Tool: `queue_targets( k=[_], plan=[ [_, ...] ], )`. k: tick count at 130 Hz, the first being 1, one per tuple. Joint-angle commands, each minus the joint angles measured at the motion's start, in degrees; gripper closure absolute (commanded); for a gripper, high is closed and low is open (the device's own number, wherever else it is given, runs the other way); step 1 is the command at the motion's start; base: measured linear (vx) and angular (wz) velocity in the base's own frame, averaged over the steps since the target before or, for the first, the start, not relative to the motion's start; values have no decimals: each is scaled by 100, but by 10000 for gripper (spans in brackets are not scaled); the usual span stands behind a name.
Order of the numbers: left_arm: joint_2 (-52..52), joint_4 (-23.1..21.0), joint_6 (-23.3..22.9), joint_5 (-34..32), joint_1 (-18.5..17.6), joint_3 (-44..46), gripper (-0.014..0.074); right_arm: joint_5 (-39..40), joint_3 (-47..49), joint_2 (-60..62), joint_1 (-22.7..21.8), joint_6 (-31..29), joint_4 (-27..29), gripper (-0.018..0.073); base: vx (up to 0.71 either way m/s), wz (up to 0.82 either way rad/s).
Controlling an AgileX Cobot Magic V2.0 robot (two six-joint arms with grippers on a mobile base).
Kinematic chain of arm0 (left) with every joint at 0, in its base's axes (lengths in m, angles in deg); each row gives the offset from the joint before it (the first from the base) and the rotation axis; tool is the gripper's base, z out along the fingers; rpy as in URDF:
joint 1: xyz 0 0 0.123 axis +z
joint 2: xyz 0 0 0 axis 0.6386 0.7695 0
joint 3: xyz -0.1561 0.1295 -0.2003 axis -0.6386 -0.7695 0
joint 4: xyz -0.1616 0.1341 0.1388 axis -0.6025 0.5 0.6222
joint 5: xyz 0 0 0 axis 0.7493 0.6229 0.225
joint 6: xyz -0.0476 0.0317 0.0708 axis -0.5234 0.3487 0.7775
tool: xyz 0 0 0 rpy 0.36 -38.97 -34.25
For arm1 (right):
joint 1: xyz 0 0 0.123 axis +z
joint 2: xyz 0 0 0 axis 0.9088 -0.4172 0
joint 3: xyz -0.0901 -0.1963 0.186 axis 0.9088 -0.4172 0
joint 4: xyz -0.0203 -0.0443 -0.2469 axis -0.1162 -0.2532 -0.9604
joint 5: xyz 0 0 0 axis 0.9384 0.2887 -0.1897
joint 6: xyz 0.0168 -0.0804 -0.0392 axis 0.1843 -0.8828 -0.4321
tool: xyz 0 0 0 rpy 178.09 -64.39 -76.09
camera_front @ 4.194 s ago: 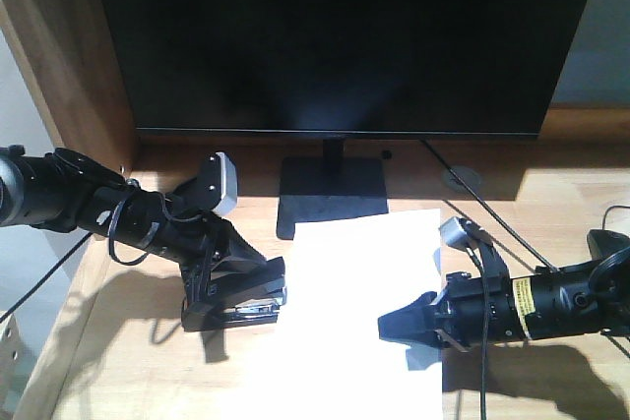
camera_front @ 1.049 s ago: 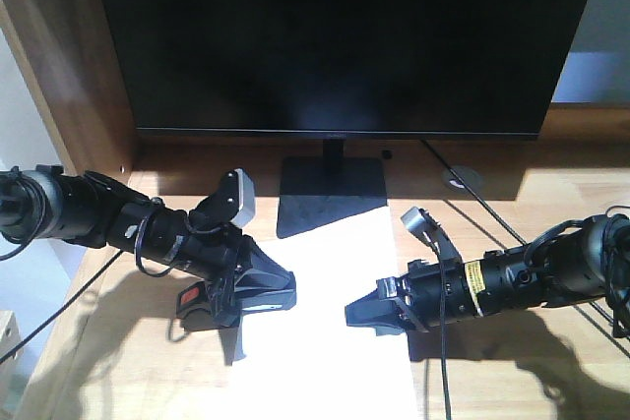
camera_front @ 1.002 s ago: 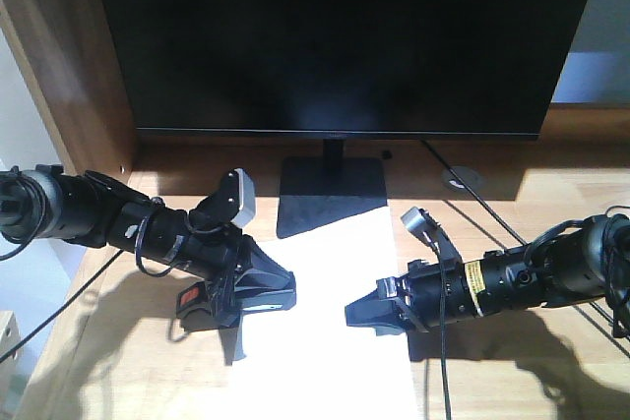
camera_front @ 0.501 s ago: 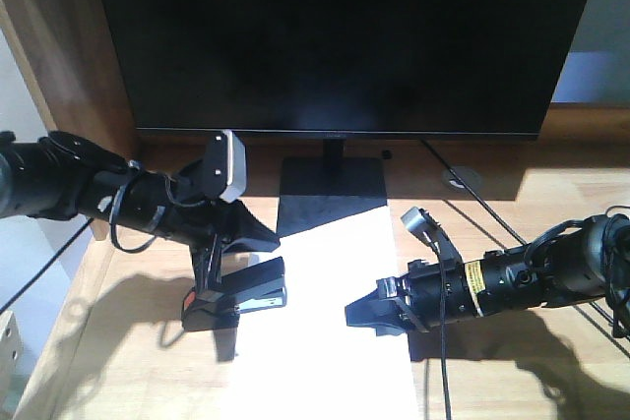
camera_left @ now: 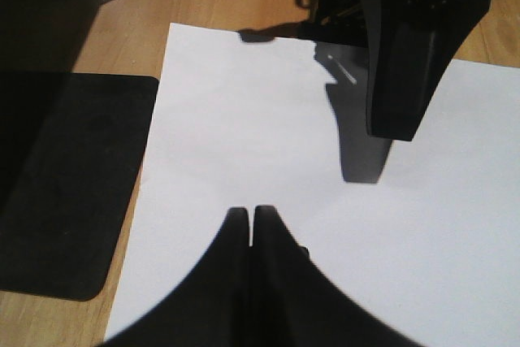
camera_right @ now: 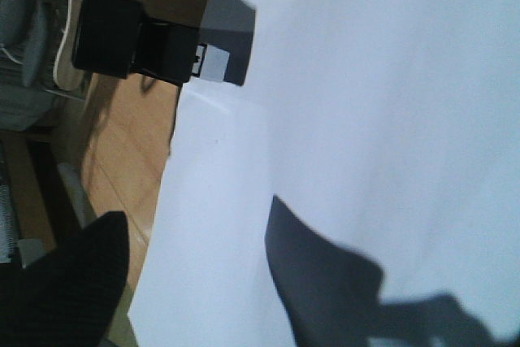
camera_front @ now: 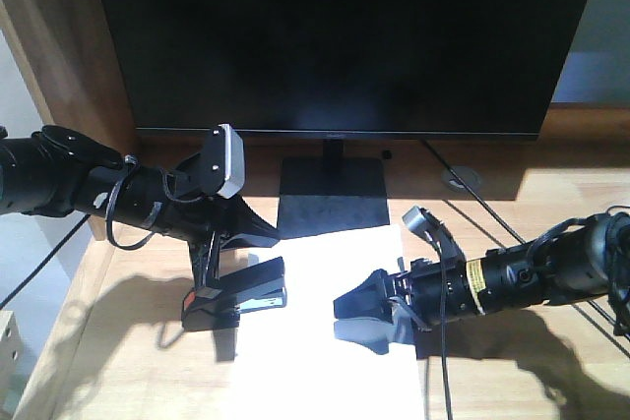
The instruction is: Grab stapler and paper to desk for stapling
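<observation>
Front view: left claw (camera_front: 258, 233) closed; right claw (camera_front: 359, 307) spread over paper (camera_front: 315, 341); stapler's (camera_front: 236, 294) label seems unreadable

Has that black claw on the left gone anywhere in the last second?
No. The left gripper is holding still near the monitor's stand; the stapler sits on the paper's edge.
</observation>
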Motion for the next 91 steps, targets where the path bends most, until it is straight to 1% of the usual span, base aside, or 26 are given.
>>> queue_targets(
  k=[1,16,25,31,45,54,59,61,63,64,68,69,70,71,72,75,76,79,80,83,84,87,88,89,90,91],
  plan=[
    [-290,-262,-41,116,-18,99,603,-119,95,514,5,26,-89,-81,0,0],
    [-290,-261,-46,116,-18,99,603,-856,95,876,6,318,-525,-52,0,0],
    [-290,-261,-89,116,-18,99,603,-1416,95,1125,6,561,-977,-33,0,0],
    [-290,-261,-245,65,-18,99,603,-1690,67,1269,6,636,-974,-22,0,0],
    [-357,-102,-888,-262,-16,99,603,-2212,66,1666,6,680,-974,3,0,0],
    [-491,186,-1467,-713,-16,99,603,-2563,66,1963,6,680,-974,32,0,0],
    [-606,502,-1926,-1028,-16,99,603,-2811,66,2162,6,666,-974,65,0,0],
    [-635,544,-1988,-1117,-16,99,603,-2878,66,2210,6,664,-974,76,0,0],
    [-674,724,-2244,-1245,-16,99,603,-2971,66,2283,6,658,-974,92,0,0],
    [-690,772,-2244,-1286,-16,99,603,-2971,66,2283,6,658,-974,98,0,0],
    [-769,1021,-2653,-1521,-16,99,603,-3123,66,2404,6,656,-974,131,0,0],
    [-769,1021,-2653,-1521,-16,99,603,-3183,66,2451,6,656,-974,138,0,0],
    [-817,1237,-2936,-1621,-16,99,603,-3262,66,2524,6,638,-974,161,0,0],
    [-817,1237,-2936,-1621,-16,99,603,-3262,66,2524,6,638,-974,161,0,0],
    [-858,1405,-3143,-1716,-16,99,603,-3314,66,2570,6,625,-974,177,0,0],
    [-889,1575,-3283,-1801,-16,99,603,-3381,66,2638,6,601,-974,203,0,0],
    [-919,1686,-3494,-1844,-16,99,603,-3425,66,2680,6,586,-974,221,0,0],
    [-956,1856,-3631,-1908,-16,99,603,-3485,66,2747,6,564,-974,249,0,0],
    [-988,1971,-3837,-1950,-16,99,603,-3513,66,2807,6,546,-974,279,0,0],
    [-1010,2140,-3975,-2002,-16,99,603,-3548,66,2849,6,508,-974,311,0,0],
    [-1032,2255,-4186,-2039,-16,99,603,-3565,66,2909,6,476,-974,333,0,0],
    [-1061,2434,-4324,-2092,-16,99,603,-3587,66,2948,6,428,-974,367,0,0],
    [-1079,2549,-4547,-2122,-16,99,603,-3595,66,3007,6,377,-974,402,0,0],
    [-1079,2549,-4547,-2122,-16,99,603,-3595,66,3007,6,377,-974,402,0,0],
    [-1108,2790,-4776,-2185,-16,99,603,-3600,66,3044,6,348,-974,425,0,0],
    [-1108,2790,-4776,-2185,-16,99,603,-3600,66,3044,6,348,-974,425,0,0]
  ],
)
